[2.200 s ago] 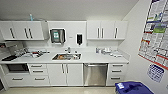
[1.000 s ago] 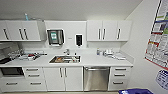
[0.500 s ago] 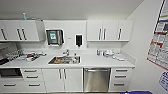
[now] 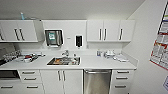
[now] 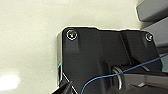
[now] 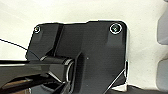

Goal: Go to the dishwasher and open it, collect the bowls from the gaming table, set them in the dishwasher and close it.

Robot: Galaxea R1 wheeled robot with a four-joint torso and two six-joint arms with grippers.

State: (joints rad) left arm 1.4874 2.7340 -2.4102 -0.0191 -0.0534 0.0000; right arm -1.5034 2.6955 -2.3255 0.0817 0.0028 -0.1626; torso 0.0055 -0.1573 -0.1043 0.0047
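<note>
The dishwasher [image 4: 97,81] is the stainless-steel front under the white counter [image 4: 100,63], just right of the sink [image 4: 63,60]. Its door is shut, with a bar handle along the top edge. It stands straight ahead of me, a little right of the middle of the head view. The bowls and the gaming table are out of view. Both wrist views look down on pale floor [image 5: 30,37] past my own dark plates.
White drawers [image 4: 120,80] flank the dishwasher on the right, and cupboard doors [image 4: 62,81] on the left. Dishes and clutter lie on the left counter [image 4: 27,58]. A side wall with posters [image 4: 160,47] closes in on the right.
The whole head view has grown: I have driven closer to the kitchen unit. The dishwasher stays near the middle and its door stays shut.
</note>
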